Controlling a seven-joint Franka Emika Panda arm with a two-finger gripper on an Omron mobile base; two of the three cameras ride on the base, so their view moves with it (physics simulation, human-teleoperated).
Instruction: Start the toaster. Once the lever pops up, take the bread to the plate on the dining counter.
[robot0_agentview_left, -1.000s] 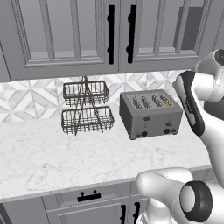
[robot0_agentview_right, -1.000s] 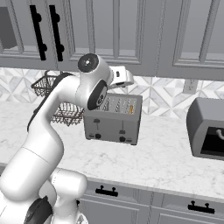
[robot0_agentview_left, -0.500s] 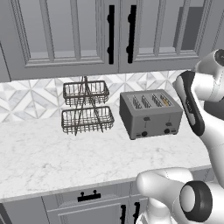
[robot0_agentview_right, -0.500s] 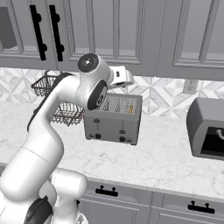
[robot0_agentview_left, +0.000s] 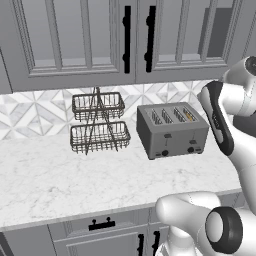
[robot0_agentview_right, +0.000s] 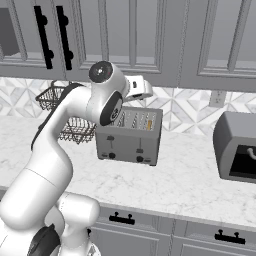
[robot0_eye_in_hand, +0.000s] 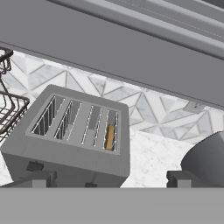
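At the left of the worktop stands a two-tier wire basket rack (robot0_agentview_left: 97, 124), close beside the toaster (robot0_agentview_left: 172, 131), so a sweep that drifts left could snag its wires and drag it. The toaster sits on the marble worktop (robot0_agentview_left: 60, 175) against the patterned tiles, with its two levers (robot0_agentview_right: 110, 138) on the front face and the bread (robot0_eye_in_hand: 110, 136) sunk in the slot farthest from the rack, only its golden edge showing. The lever on the bread's side is already down, so waiting for it to pop up is the step in hand. The gripper (robot0_eye_in_hand: 109, 180) hangs above and in front of the toaster, fingers spread wide and grasping nothing; its tips straddle the front edge. The risk, as I judge it, is pressing the lever nearer the rack, which would start the empty side, or glancing off a small lever and shoving the whole toaster back. Farther right sits a dark rounded appliance (robot0_agentview_right: 239, 150), which a wide swing could clip.
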